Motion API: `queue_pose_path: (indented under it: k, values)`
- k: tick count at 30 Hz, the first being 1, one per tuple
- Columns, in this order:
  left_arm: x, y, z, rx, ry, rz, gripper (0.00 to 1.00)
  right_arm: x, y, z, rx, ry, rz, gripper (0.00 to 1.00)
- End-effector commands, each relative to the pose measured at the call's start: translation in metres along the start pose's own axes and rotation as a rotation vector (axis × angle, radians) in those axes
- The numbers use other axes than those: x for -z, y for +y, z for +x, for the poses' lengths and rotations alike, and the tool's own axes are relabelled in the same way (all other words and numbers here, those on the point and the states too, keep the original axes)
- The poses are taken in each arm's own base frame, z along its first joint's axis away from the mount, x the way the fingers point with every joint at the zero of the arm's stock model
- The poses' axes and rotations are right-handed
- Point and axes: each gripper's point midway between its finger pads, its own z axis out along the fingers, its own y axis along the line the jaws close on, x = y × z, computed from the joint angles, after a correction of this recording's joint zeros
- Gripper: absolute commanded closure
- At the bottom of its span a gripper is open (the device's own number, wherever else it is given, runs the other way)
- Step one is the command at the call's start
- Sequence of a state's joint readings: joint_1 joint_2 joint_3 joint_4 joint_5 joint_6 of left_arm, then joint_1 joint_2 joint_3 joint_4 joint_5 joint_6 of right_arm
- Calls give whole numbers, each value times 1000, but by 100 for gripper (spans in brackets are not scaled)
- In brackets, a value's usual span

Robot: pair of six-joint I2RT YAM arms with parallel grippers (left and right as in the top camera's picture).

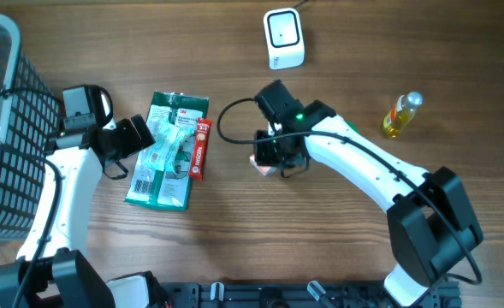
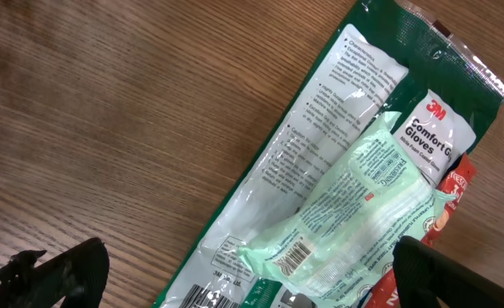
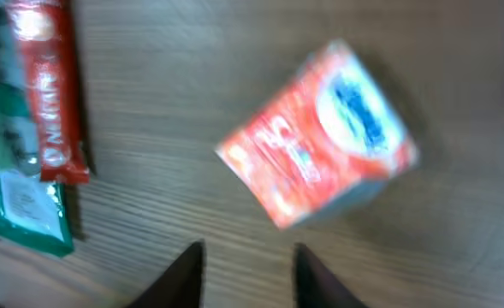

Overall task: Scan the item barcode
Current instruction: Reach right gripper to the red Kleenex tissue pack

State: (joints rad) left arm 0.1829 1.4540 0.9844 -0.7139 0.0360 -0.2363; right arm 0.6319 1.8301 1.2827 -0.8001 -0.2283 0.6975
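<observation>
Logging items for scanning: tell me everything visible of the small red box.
The small red box looks like cardboard, red-orange with white lettering and a blue oval mark; the picture is blurred. It sits skewed on the wooden table, just ahead of the right gripper, whose fingers do not touch it.

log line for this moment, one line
left gripper open over glove pack | right gripper closing, red box not held | scanner unused

Even bright light, soft shadows; right wrist view w/ red box (image 3: 318, 135) blurred, glare on glove pack (image 2: 337, 171) plastic.
</observation>
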Motion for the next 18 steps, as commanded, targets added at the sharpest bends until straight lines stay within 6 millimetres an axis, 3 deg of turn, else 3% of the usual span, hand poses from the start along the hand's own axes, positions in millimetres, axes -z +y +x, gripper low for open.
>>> queue_pose_path:
  k: [1, 7, 11, 14, 18]
  values:
    - [-2, -2, 3, -23, 10, 7, 0, -6, -17, 12, -305, 13, 43, 71]
    - [-2, -2, 3, -23, 10, 7, 0, -16, -49, 6, -489, -97, 156, 72]
    - [-2, -2, 3, -23, 10, 7, 0, -34, -43, -2, -524, -154, 75, 71]
    - [-2, -2, 3, -23, 10, 7, 0, -36, -41, -16, -511, -224, 41, 73]
    - [-2, -2, 3, -23, 10, 7, 0, -27, -48, -29, -279, -275, 86, 76]
